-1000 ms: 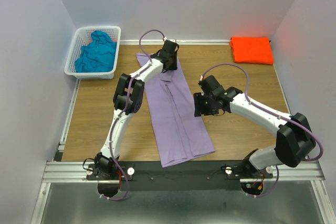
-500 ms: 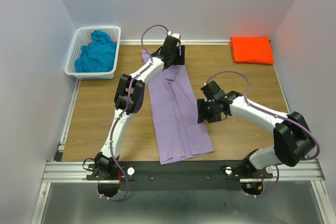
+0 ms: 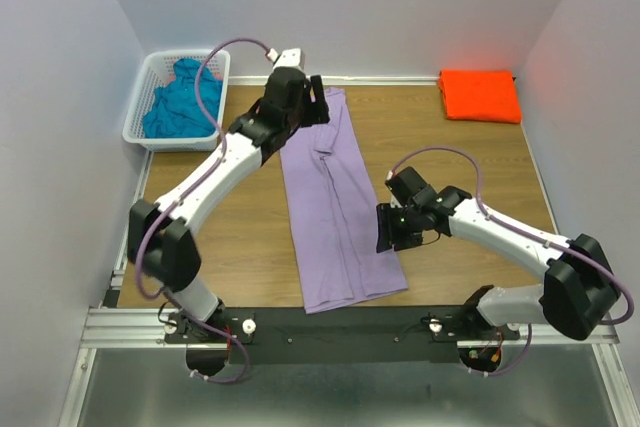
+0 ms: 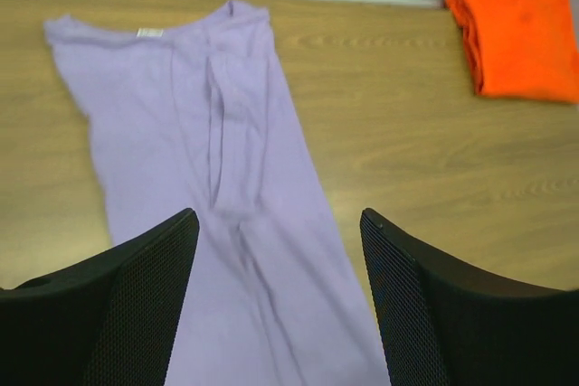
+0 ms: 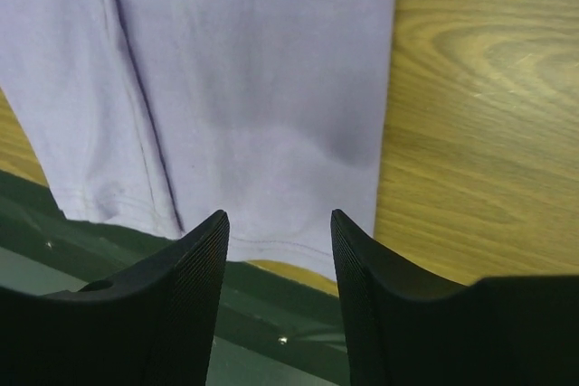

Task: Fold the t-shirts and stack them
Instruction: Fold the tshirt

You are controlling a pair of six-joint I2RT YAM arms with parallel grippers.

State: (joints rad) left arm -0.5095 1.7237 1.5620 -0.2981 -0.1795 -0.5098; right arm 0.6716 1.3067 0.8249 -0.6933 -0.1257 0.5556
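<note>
The lavender-purple t-shirt lies folded lengthwise in a long strip down the middle of the table; it also shows in the left wrist view and the right wrist view. My left gripper is open and empty, raised over the strip's far collar end. My right gripper is open and empty beside the strip's right edge near its hem. The bright orange t-shirt lies folded at the far right corner, also in the left wrist view. The teal-blue t-shirt is crumpled in the basket.
A white lattice basket stands at the far left corner. White walls enclose the table on three sides. A black rail runs along the near edge, under the shirt's hem.
My left arm has swung out to the left and lifted off the shirt's collar end. My right gripper has moved down along the shirt's right edge toward the hem. The shirt lies straighter.
</note>
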